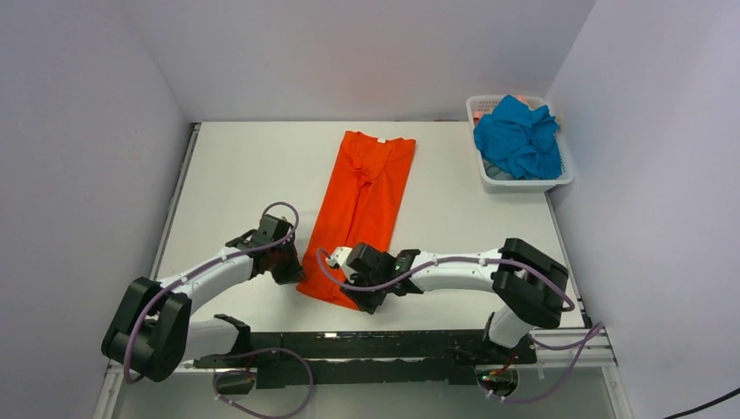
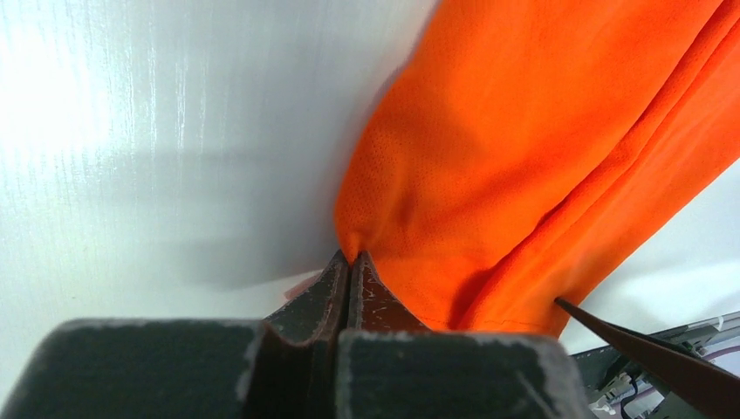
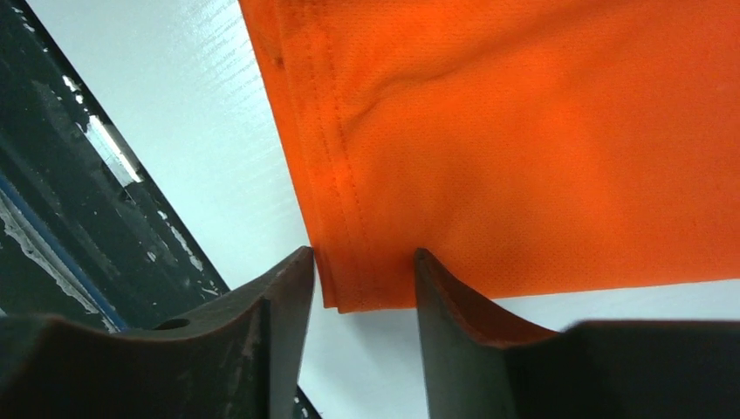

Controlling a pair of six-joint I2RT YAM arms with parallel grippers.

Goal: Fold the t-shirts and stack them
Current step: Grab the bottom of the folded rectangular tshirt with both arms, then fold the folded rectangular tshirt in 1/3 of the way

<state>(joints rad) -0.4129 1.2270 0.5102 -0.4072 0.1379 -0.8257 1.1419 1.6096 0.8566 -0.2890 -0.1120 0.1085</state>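
The orange t-shirt [image 1: 366, 196] lies folded into a long narrow strip down the middle of the table, collar end far, hem end near. My left gripper [image 1: 292, 271] is shut on the near left corner of the orange t-shirt [image 2: 524, 148], pinching a small tuck of cloth at its tips [image 2: 351, 258]. My right gripper [image 1: 359, 295] is open at the near right corner; its fingers [image 3: 288, 288] straddle the hem corner of the orange t-shirt [image 3: 524, 148] without closing. The teal blue t-shirt [image 1: 517, 135] lies crumpled in the basket at the far right.
The white mesh basket [image 1: 524, 182] stands at the far right corner of the table. The black rail [image 1: 393, 345] with the arm bases runs along the near edge, and it shows at the left of the right wrist view [image 3: 52, 209]. Grey walls close in both sides.
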